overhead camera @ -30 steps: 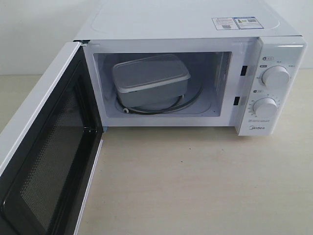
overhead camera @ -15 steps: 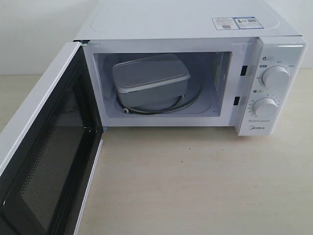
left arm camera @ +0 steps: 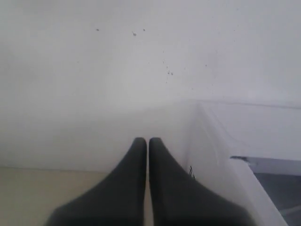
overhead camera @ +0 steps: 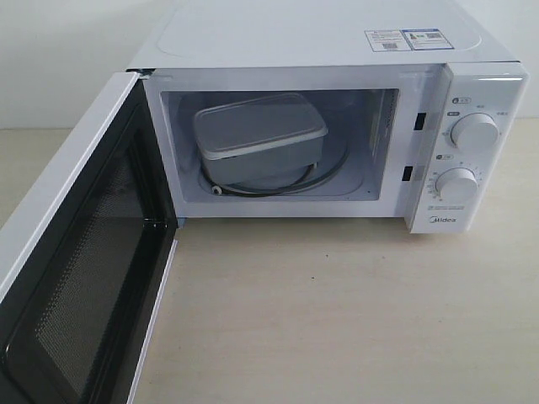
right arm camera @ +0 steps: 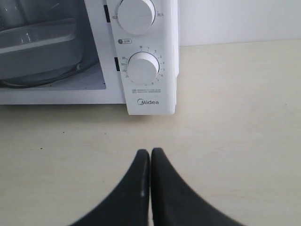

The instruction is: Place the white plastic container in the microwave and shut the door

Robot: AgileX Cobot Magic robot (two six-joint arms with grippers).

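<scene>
Left tool (left arm camera: 147, 141) and right tool (right arm camera: 150, 151) are both pressed closed on nothing, the right one over the pale wooden bench (overhead camera: 354, 320). The translucent white rectangular plastic container (overhead camera: 259, 135) sits inside the white boxy Midea microwave (overhead camera: 320, 38), left of centre. Left to do: the white-framed door (overhead camera: 84, 278) with dark mesh window, standing wide open. It looks rigid, light and free-swinging; its smooth plastic may slip, so a flat push on the outer face near the free edge seems best.

"Midea" is printed on the microwave (overhead camera: 354, 135) panel, under the lower dial (right arm camera: 143, 68), which small numerals ring. The print on the top stickers (overhead camera: 406, 39) is too small to read.
</scene>
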